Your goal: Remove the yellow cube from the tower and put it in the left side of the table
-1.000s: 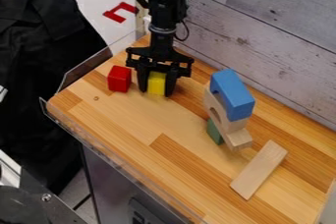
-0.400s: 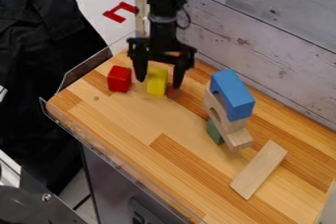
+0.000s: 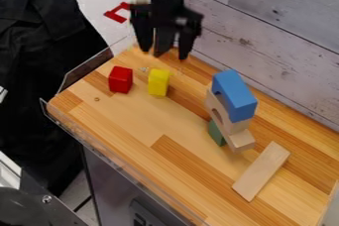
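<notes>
My gripper [image 3: 163, 55] hangs above the back left of the table [image 3: 132, 121], its fingers spread apart with nothing held between them. Below and in front of it, the yellow cube [image 3: 158, 82] rests on the wood, just right of a red block [image 3: 120, 80] with a small gap between them. The tower stands right of the middle: a blue block [image 3: 234, 96] on top, a natural-wood arch [image 3: 222, 113] under it, and a wooden piece and a green block [image 3: 216, 133] at the bottom.
A flat wooden plank [image 3: 261, 171] lies at the front right of the tower. A clear guard [image 3: 86, 70] runs along the table's left edge, and a grey plank wall [image 3: 271, 36] rises behind.
The gripper has opened and let go of the yellow cube, then risen up and back away from it. The cube stays beside the red block, and the tower has not moved.
</notes>
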Controlling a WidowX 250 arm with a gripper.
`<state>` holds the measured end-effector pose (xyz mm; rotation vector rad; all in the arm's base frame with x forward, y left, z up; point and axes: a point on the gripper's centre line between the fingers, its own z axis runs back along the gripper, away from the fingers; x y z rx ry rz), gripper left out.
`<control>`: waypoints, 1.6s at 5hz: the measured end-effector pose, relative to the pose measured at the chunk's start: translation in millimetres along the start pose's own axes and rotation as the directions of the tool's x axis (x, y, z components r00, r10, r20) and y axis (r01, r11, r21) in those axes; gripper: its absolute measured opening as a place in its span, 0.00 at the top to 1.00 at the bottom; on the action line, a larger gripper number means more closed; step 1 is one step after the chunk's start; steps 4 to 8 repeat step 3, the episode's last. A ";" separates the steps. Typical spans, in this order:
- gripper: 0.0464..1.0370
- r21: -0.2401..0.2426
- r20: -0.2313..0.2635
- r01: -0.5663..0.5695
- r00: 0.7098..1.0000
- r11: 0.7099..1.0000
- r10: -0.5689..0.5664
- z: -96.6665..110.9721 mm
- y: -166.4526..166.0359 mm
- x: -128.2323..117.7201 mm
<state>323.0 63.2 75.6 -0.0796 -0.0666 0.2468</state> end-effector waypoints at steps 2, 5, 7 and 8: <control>0.04 0.011 0.045 0.184 0.982 0.983 -0.185 48.5 -28.2 -22.4; 0.04 0.027 0.023 0.200 0.979 0.979 -0.201 53.7 -27.6 -38.7; 0.04 0.027 0.023 0.200 0.979 0.979 -0.201 53.7 -27.6 -38.7; 0.04 0.027 0.023 0.200 0.979 0.979 -0.201 53.7 -27.6 -38.7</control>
